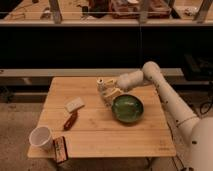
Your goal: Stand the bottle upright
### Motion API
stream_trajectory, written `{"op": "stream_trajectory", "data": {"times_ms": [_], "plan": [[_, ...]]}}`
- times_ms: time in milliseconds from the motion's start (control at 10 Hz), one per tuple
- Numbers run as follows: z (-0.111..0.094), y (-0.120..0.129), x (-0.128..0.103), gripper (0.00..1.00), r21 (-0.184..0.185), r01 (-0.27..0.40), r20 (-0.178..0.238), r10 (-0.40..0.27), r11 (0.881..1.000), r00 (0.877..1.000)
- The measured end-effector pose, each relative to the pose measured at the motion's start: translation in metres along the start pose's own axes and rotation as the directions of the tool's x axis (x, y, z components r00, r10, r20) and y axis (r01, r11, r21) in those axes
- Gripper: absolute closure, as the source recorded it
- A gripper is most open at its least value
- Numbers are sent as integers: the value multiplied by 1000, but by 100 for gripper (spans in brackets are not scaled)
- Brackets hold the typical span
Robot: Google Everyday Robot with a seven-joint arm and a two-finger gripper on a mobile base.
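A small pale bottle (102,83) with a whitish cap is at the back middle of the wooden table (107,137), just left of the green bowl (127,108). It looks roughly upright, with its lower part showing below the gripper. My gripper (108,93) reaches in from the right on the white arm (150,75) and sits right at the bottle, between it and the bowl's rim.
A white cup (41,136) stands at the front left corner. A dark snack packet (60,149) lies at the front edge beside it. A reddish-brown wrapped item (70,120) and a white packet (74,104) lie left of centre. A dark shelf is behind the table.
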Motion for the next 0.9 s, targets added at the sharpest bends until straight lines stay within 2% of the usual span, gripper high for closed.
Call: {"op": "stream_trajectory", "data": {"times_ms": [100, 400, 500, 700, 900], "plan": [[1, 3, 1, 100, -7, 2, 26, -1, 1000, 1000], [6, 10, -1, 100, -28, 27, 68, -25, 999, 997], [7, 14, 1, 100, -36, 30, 103, -26, 999, 994], [3, 18, 2, 100, -51, 37, 141, -30, 998, 990], [5, 22, 0, 100, -75, 53, 140, -42, 996, 989]]}}
